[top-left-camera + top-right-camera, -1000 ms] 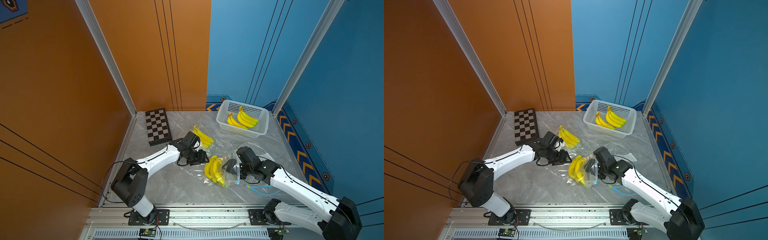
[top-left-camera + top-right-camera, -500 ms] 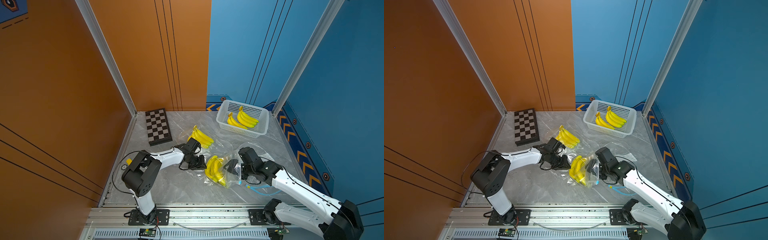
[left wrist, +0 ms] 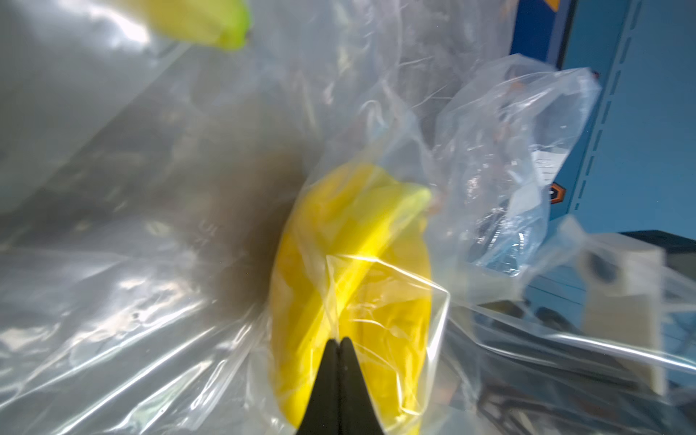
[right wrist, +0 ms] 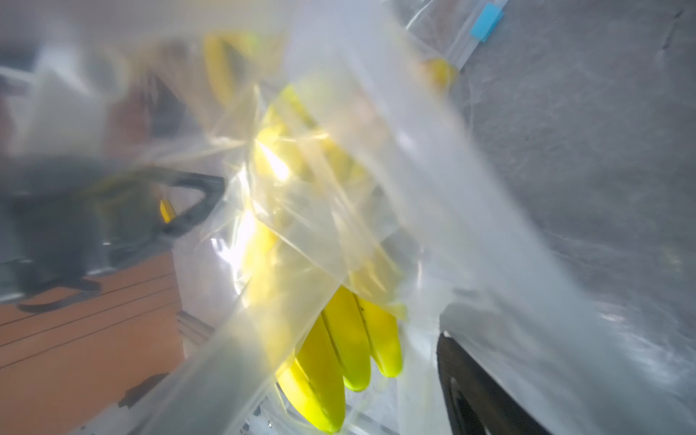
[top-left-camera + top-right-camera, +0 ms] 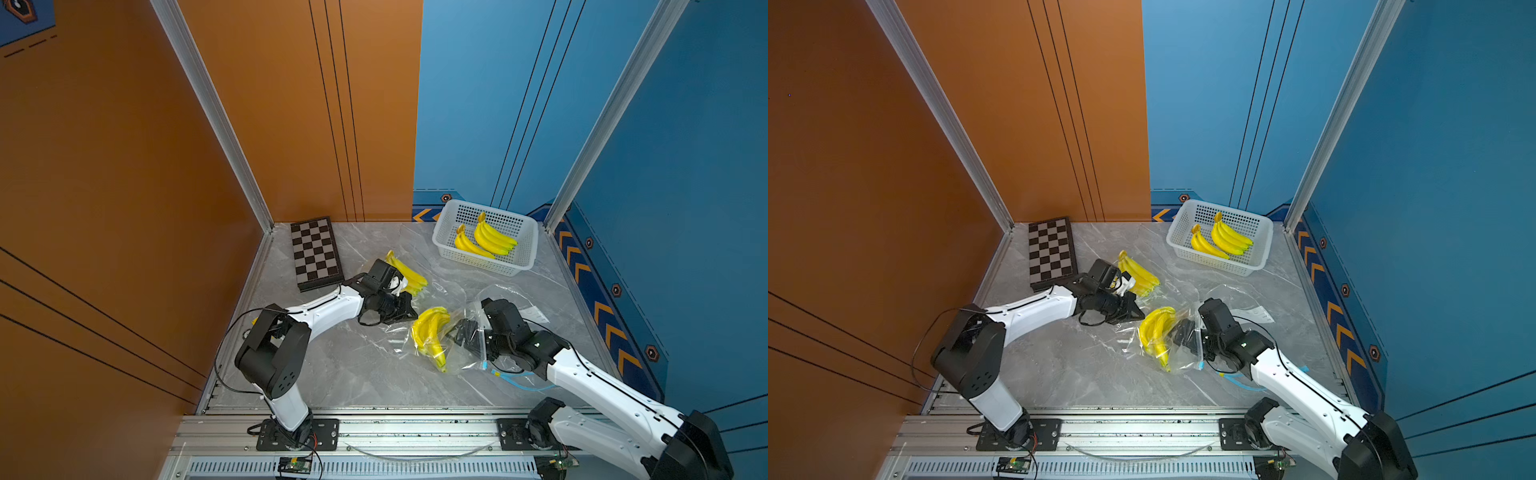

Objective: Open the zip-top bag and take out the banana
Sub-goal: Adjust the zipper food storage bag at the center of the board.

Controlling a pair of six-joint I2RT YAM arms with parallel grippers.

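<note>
Both top views show unreadable white label (image 5: 535, 312) near zip-top bag (image 5: 1185, 359).

No lettering is legible; the print on the white paper slip (image 5: 535, 312) is too small to read.

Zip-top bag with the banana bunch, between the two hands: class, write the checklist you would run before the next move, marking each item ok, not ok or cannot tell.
1. Is the left hand shut: ok.
2. Is bag film pinched in it: cannot tell.
3. Is the right hand, at the zip-top bag, open: cannot tell.
4. Are the hands apart, with the banana bunch between them: ok.
5. Is the banana bunch out of the bag: not ok, film covers it.
6. Is the bag mouth open: cannot tell.
</note>
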